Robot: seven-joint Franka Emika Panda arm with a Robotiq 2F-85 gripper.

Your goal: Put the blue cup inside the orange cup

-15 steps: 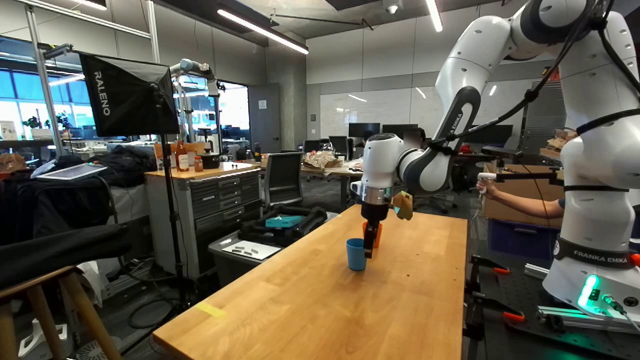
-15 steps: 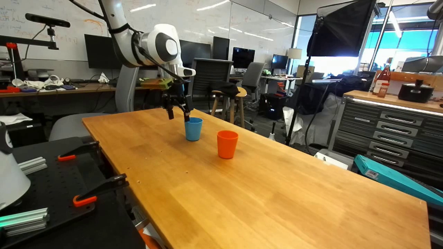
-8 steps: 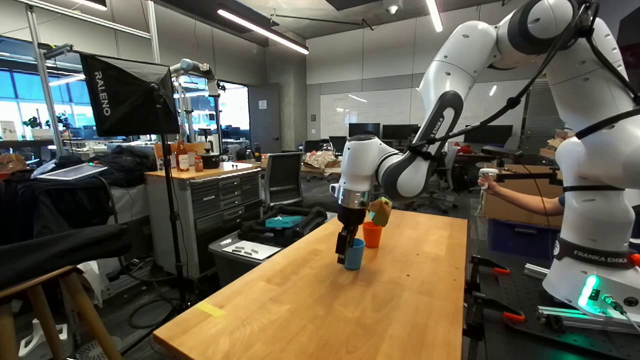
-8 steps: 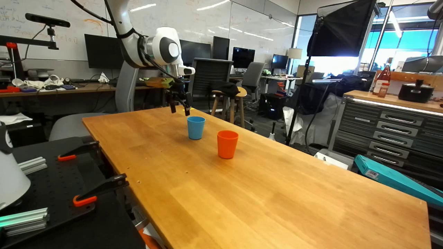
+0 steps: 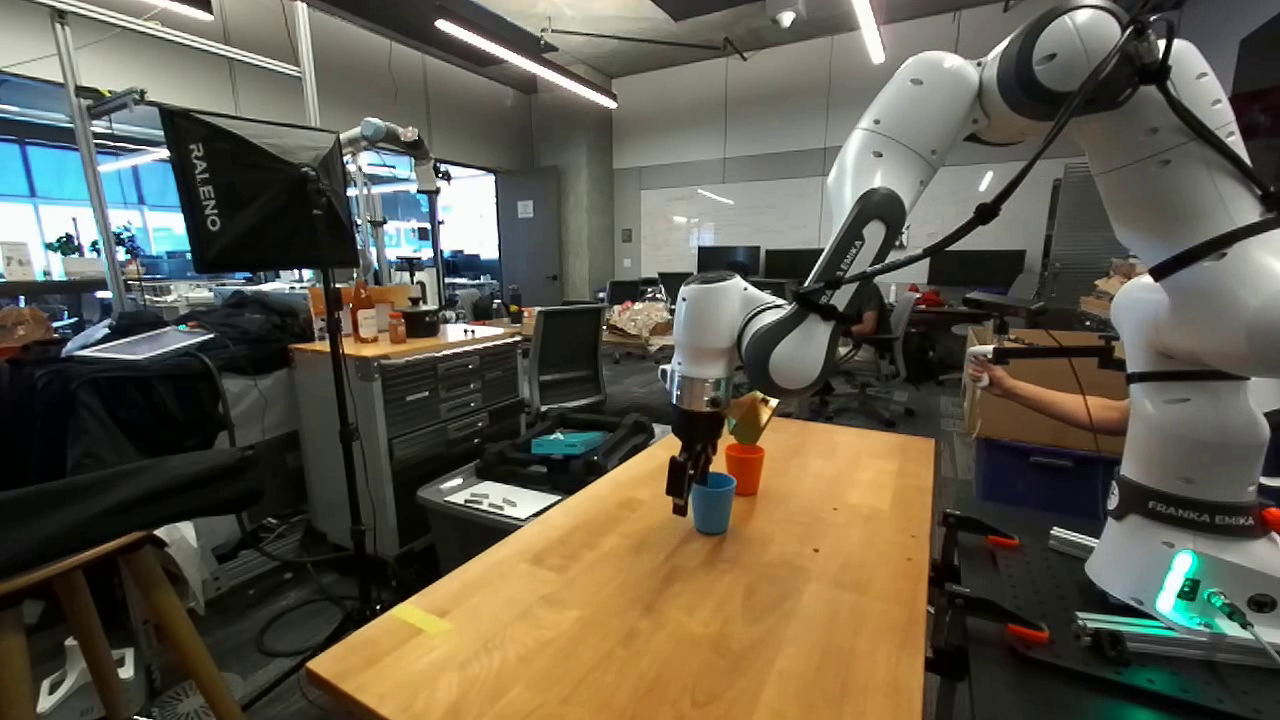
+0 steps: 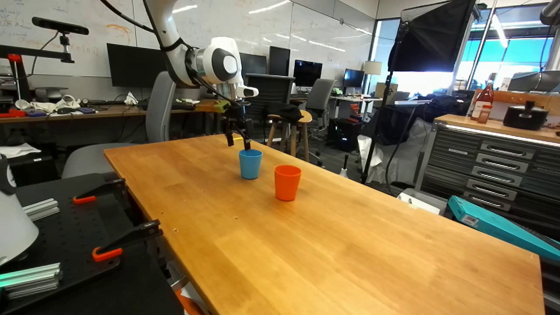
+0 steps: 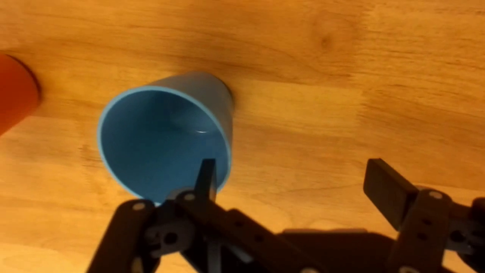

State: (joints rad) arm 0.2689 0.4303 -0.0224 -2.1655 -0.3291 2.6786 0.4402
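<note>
The blue cup [image 5: 713,505] stands upright on the table in both exterior views [image 6: 250,166]. In the wrist view the blue cup [image 7: 163,129] shows its open mouth, left of centre. The orange cup [image 5: 744,470] stands upright a short way from it [image 6: 287,183]; only part of the orange cup [image 7: 17,93] shows at the wrist view's left edge. My gripper [image 6: 239,145] is open and empty beside the blue cup, on the side away from the orange cup [image 5: 686,490]. In the wrist view [image 7: 291,163] its left finger overlaps the cup's mouth; I cannot tell whether they touch.
The wooden table [image 6: 350,253] has yellow tape [image 5: 422,618] near one end. Black clamps [image 6: 131,238] with orange tips grip the robot-side edge. A softbox [image 5: 260,190] stands beyond the table. A person's arm [image 5: 1060,402] shows near the robot base.
My gripper has moved past the blue cup to its side away from the orange cup, staying open. The blue cup has shifted slightly and is now a little closer to the orange cup.
</note>
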